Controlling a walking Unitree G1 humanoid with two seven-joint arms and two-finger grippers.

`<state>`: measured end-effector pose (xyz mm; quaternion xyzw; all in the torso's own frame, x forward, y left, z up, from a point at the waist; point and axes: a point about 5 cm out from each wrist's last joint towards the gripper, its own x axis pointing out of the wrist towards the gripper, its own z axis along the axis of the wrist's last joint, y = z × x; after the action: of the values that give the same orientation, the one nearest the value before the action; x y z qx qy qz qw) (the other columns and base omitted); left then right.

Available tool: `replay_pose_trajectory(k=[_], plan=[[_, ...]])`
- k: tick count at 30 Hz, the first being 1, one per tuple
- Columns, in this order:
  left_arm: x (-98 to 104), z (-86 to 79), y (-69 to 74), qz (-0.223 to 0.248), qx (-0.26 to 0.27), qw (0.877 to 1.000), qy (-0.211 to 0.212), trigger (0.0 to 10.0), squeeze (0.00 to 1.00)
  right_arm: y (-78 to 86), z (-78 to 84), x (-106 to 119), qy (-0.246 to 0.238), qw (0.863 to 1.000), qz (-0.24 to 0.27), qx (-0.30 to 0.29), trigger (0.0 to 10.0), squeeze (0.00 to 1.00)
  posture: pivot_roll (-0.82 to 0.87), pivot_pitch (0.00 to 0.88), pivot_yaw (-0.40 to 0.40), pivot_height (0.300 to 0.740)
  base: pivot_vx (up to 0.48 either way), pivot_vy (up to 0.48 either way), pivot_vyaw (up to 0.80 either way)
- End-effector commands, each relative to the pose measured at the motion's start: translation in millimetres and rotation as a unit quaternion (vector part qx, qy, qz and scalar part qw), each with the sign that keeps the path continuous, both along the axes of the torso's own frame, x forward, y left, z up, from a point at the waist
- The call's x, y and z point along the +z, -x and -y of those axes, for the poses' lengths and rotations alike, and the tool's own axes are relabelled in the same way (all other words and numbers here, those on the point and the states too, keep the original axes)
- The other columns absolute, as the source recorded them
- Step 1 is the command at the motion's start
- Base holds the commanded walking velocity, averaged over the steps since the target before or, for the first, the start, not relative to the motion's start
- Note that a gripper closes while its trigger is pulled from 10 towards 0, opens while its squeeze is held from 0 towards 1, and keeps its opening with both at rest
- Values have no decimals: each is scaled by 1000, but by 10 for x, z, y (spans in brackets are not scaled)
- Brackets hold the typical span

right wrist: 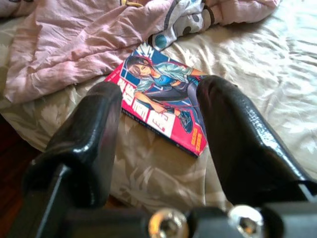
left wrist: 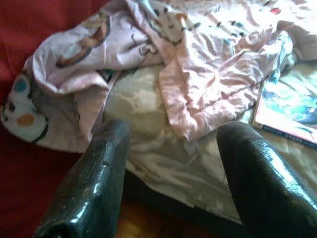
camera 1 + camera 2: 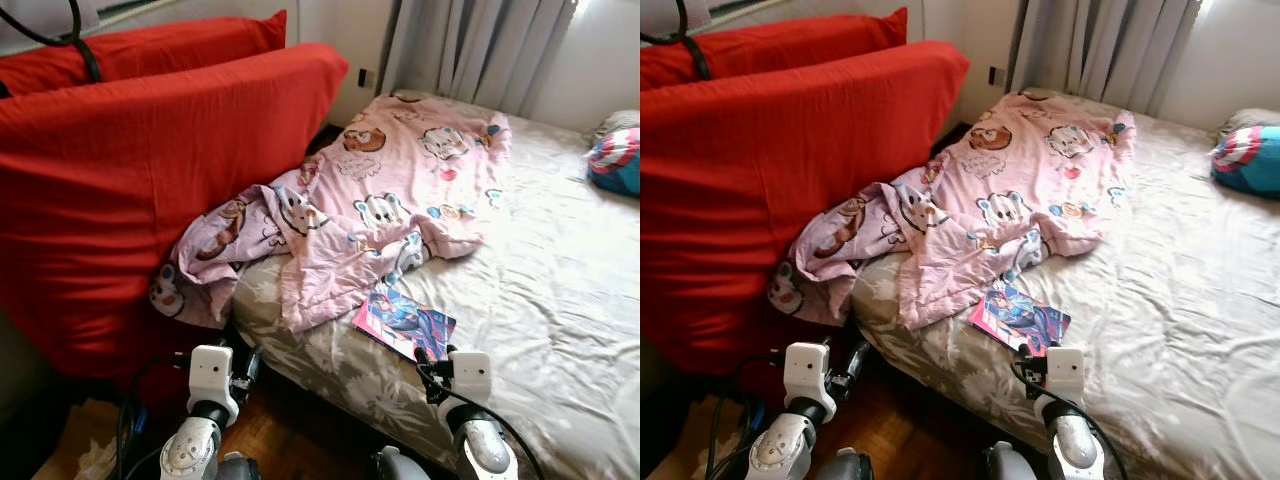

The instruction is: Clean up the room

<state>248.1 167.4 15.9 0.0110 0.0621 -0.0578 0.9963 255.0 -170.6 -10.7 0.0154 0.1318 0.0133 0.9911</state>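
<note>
Leaning against the bed's left side, two large red cushions (image 3: 150,190) stand upright, with a pink cartoon-print blanket (image 3: 390,190) spilling from the mattress down against them. Low beside the bed's corner, the left end effector (image 2: 168,173) hangs with its fingers apart and empty, looking at the blanket's drooping fold and the bed's edge. Further right, a manga book (image 1: 161,96) lies flat on the grey leaf-print sheet (image 3: 560,300) near the bed's front edge, one corner just touching or tucked under the blanket's hem; which, I cannot tell. The right end effector (image 1: 161,144) is aimed at it, fingers spread and holding nothing, short of the cover. At the far right sits a blue and red cushion (image 3: 615,160).

The book seems the likely pick. Lying flat on soft bedding, it could sink or slide off the edge to the floor, and fingers might snag the sheet or blanket.
</note>
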Motion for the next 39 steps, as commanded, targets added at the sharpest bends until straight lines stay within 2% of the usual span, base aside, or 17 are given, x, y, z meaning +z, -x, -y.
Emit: replay_pose_trajectory(k=[1, 12, 39], plan=[[14, 6, -10, -1, -7, 1000, -2, 10000, 0, 16, 19, -19, -3, 1000, -5, -4, 10000, 0, 24, 71, -54, 651, 0, 0, 0], [3, 4, 5, -6, -10, 1000, -1, 10000, 0, 25, 9, -42, -8, 1000, -12, 1, 10000, 0, 23, 72, -49, 651, 0, 0, 0], [-11, 16, 8, -12, -9, 1000, 6, 10000, 0, 65, -21, -117, -16, 999, -39, 27, 10000, 0, 17, 76, -48, 651, 291, 0, 0]])
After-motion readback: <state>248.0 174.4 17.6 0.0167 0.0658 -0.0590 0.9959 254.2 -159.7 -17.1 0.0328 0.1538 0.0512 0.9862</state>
